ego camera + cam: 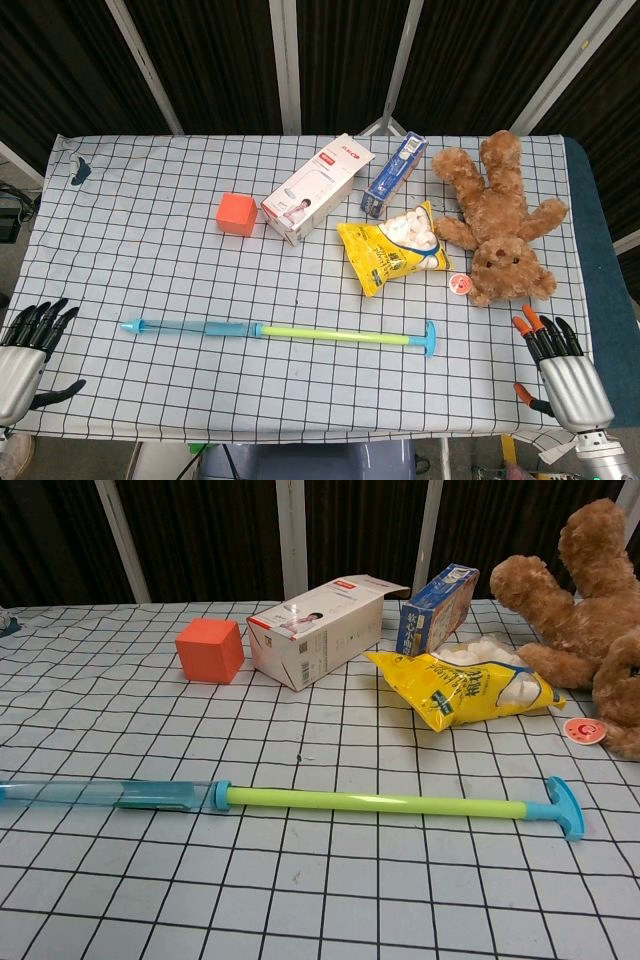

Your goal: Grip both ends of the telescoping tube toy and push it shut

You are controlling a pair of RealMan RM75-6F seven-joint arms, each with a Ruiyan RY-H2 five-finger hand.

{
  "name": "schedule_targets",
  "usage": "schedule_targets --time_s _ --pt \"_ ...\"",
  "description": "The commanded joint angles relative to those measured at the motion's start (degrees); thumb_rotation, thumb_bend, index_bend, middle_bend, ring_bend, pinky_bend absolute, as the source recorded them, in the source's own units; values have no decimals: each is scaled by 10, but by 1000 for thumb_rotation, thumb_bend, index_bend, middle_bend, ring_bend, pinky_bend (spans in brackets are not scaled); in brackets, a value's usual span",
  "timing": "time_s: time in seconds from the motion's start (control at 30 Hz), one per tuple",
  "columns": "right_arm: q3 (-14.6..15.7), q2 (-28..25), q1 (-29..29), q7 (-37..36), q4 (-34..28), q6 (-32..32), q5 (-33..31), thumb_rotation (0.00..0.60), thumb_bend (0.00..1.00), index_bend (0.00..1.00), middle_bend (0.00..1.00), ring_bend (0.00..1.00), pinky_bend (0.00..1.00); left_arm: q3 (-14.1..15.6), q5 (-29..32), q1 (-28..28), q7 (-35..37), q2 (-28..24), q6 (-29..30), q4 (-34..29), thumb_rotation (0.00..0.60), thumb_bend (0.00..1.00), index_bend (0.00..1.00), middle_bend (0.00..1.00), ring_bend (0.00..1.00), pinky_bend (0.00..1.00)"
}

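Observation:
The telescoping tube toy (280, 332) lies fully drawn out across the near part of the table, a clear blue barrel on the left, a lime rod in the middle and a blue T-handle (429, 340) on the right; the chest view shows the tube toy (300, 799) the same way. My left hand (28, 352) is held open above the table's near left corner, well left of the barrel's tip. At the near right corner my right hand (560, 365) is open too, right of the T-handle. Neither hand touches the toy, and neither appears in the chest view.
Behind the toy lie an orange cube (237, 214), a white carton (316, 188), a blue box (394, 172), a yellow snack bag (395, 248), a brown teddy bear (497, 215) and a small round red tag (460, 284). The checked cloth (150, 260) covers the table.

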State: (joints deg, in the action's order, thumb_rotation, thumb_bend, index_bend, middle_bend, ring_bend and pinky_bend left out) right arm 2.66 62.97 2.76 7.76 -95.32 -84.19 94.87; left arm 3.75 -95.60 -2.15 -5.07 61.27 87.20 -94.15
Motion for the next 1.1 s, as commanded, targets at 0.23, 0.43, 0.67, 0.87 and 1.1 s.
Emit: schedule_targets --time_s 0.23,0.43,0.67,0.87,1.1 --pt "-2 3 -4 2 5 -10 3 600 267 0 0 0 0 1 -3 -1 2 -1 -1 0 600 67 0 0 0 0" --pt "-1 3 -4 -2 5 -10 2 600 267 0 0 0 0 2 -3 -2 0 -1 -3 -3 600 67 0 0 0 0" --pt "1 6 -4 4 3 -11 10 600 267 6 0 0 0 3 1 -3 4 -4 -8 -5 600 67 0 0 0 0" --pt "1 16 3 11 3 -10 26 600 267 195 22 0 0 2 3 -3 5 -7 -7 -8 600 67 0 0 0 0" --pt "-8 39 24 33 -20 25 18 600 266 407 157 16 0 2 4 -2 6 -7 -8 -9 600 67 0 0 0 0"
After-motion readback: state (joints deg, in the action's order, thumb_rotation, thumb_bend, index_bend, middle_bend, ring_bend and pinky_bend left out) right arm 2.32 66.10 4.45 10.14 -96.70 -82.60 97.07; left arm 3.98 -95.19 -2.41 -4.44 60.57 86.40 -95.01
